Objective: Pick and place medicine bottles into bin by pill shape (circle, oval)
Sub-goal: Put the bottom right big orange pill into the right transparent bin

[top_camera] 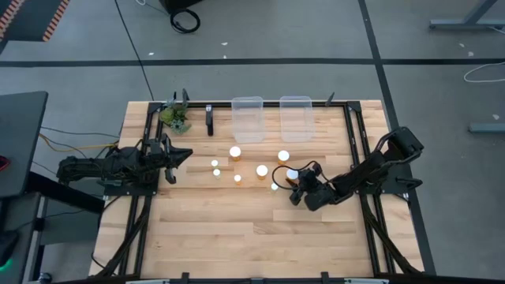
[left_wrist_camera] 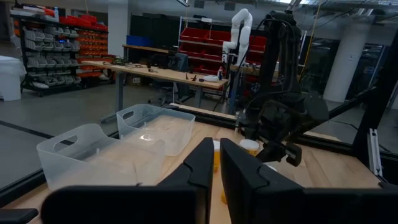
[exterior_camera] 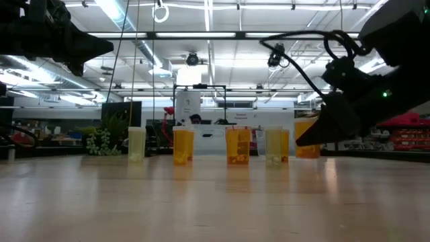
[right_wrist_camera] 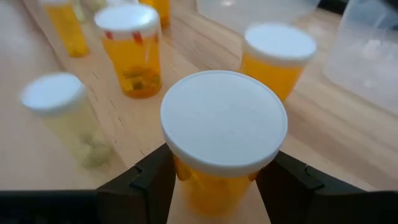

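Observation:
Several amber medicine bottles with white caps stand upright on their bases on the wooden table [top_camera: 237,237], among them a wide one [top_camera: 235,151] and a small one [top_camera: 215,163]. My right gripper [top_camera: 293,181] reaches in from the table's right and is shut on the rightmost bottle [right_wrist_camera: 224,121]. Other bottles [right_wrist_camera: 129,50] [right_wrist_camera: 277,56] stand just beyond it. My left gripper [left_wrist_camera: 216,163] is shut on nothing and hovers level above the table's left side [top_camera: 177,155], away from the bottles. My right gripper pinches the bottle's amber body just under the white cap [right_wrist_camera: 214,186] between its two fingers [right_wrist_camera: 152,183], one on each side. The fingers slant down from the table's right side. The bottle is upright, its base [exterior_camera: 308,154] a little off the table top.
Two clear plastic bins [top_camera: 247,118] [top_camera: 295,117] stand side by side at the table's far edge, behind the bottles. A green plant sprig [top_camera: 175,117] and a small dark object [top_camera: 209,120] lie at the far left. The near half of the table is bare wood.

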Controlling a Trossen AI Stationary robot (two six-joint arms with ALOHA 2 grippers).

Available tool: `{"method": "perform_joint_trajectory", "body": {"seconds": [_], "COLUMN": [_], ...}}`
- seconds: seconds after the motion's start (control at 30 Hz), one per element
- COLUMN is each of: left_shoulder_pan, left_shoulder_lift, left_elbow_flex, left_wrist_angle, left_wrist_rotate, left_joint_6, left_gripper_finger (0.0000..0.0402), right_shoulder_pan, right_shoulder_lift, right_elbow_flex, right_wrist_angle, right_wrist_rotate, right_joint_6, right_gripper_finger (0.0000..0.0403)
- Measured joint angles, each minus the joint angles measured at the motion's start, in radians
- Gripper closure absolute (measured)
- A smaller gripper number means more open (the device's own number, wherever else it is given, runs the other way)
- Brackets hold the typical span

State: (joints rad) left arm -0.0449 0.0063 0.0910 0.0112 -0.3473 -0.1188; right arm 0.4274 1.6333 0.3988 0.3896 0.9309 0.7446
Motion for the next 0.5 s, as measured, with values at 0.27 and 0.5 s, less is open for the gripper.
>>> {"method": "perform_joint_trajectory", "body": {"seconds": [0.27, 0.5], "left_shoulder_pan": [0.000, 0.000], "left_shoulder_lift": [0.000, 0.000], "left_elbow_flex": [0.000, 0.000], "left_wrist_angle": [0.000, 0.000], "left_wrist_rotate": [0.000, 0.000], "left_joint_6": [0.000, 0.000], "left_gripper_finger": [0.0369, 0.0364], "right_shoulder_pan": [0.000, -0.005], "right_shoulder_lift": [-0.181, -0.335], "right_elbow_flex": [0.000, 0.000], "right_wrist_angle": [-0.080, -0.144], "right_wrist_rotate": [-0.002, -0.001], "right_joint_6": [-0.091, -0.187], "right_gripper_finger": [0.0196, 0.0196]}}
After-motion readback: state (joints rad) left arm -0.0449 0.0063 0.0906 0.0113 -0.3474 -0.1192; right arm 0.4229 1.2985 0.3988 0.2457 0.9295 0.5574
